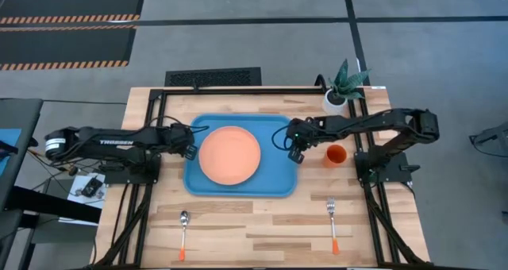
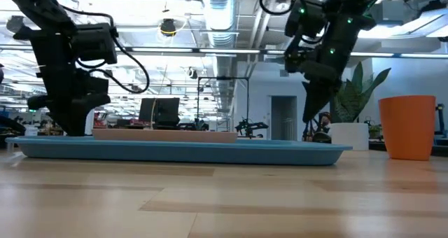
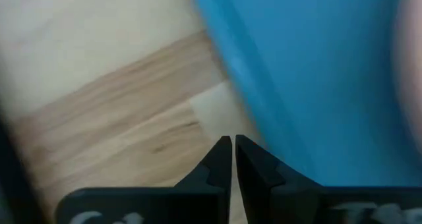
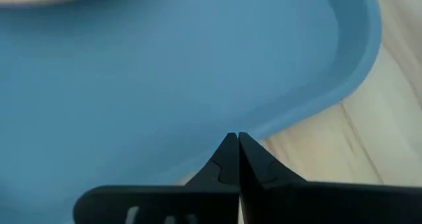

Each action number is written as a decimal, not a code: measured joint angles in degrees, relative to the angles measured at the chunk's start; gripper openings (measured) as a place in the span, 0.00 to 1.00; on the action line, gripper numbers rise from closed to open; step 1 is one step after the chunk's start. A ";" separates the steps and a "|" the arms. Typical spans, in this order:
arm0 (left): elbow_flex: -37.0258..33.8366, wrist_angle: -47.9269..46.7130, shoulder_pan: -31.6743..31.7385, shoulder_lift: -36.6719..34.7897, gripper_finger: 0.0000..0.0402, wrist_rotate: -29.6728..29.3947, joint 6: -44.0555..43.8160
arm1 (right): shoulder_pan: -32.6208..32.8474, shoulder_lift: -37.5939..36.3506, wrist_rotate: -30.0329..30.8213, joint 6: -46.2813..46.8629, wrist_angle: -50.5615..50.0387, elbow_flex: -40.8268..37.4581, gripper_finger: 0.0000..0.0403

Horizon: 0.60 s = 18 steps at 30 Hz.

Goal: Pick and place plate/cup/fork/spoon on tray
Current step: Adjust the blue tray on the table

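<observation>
The salmon-orange plate (image 1: 229, 155) lies flat in the blue tray (image 1: 274, 184) at mid-table. The orange cup (image 1: 336, 154) stands upright on the table right of the tray. The fork (image 1: 332, 222) lies near the front right, the spoon (image 1: 183, 232) near the front left, both on the wood. My left gripper (image 1: 191, 151) is shut and empty above the tray's left rim (image 3: 231, 79). My right gripper (image 1: 296, 155) is shut and empty above the tray's right rim (image 4: 356, 59), left of the cup.
A white pot with a green plant (image 1: 341, 91) stands at the far right corner of the table. Black frame rails (image 1: 238, 91) run along the far edge and down both sides. Bare wood lies between the fork and the spoon.
</observation>
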 joint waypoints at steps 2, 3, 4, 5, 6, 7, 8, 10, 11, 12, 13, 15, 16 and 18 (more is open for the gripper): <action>0.00 1.25 0.00 -0.01 0.02 1.45 0.17 | -0.40 0.00 -0.06 0.00 0.05 -0.95 0.02; 0.00 1.78 0.00 0.05 0.02 1.81 0.18 | -0.64 0.00 -0.08 0.02 -0.21 -1.37 0.02; 0.00 2.38 -0.18 0.06 0.02 2.01 0.20 | -0.93 0.00 -0.05 0.27 -0.61 -1.74 0.02; 0.00 2.81 -0.41 0.02 0.02 2.36 0.22 | -1.17 0.00 -0.04 0.45 -1.25 -1.95 0.02; 0.00 3.12 -0.66 0.02 0.02 2.80 0.19 | -1.46 0.00 -0.04 0.48 -1.60 -2.15 0.02; 0.00 3.25 -0.96 0.04 0.02 3.15 0.09 | -1.68 0.00 -0.02 0.48 -1.46 -2.42 0.02; 0.00 3.24 -1.30 0.01 0.02 3.35 -0.06 | -1.88 0.00 -0.02 0.51 -1.42 -2.71 0.02; 0.00 3.20 -2.20 0.03 0.02 3.67 -0.82 | -2.50 0.00 -0.05 0.77 -1.86 -3.39 0.02; 0.00 3.22 -2.66 0.01 0.02 3.96 -1.34 | -2.82 0.00 -0.06 0.88 -1.85 -3.81 0.02; 0.00 3.24 -3.28 0.01 0.02 4.22 -1.85 | -3.17 0.00 -0.09 0.90 -1.85 -4.34 0.02; 0.00 3.25 -3.86 0.01 0.02 4.32 -2.35 | -3.48 0.00 -0.06 1.03 -1.90 -4.88 0.02; 0.00 3.25 -4.97 0.01 0.02 4.38 -3.34 | -4.10 0.00 -0.04 1.67 -2.07 -5.78 0.02; 0.00 3.23 -5.48 0.01 0.02 4.43 -3.79 | -4.47 0.02 -0.03 2.07 -2.16 -6.05 0.02; 0.00 3.25 -6.50 0.01 0.02 4.52 -4.76 | -5.05 0.02 -0.04 2.38 -1.93 -6.45 0.02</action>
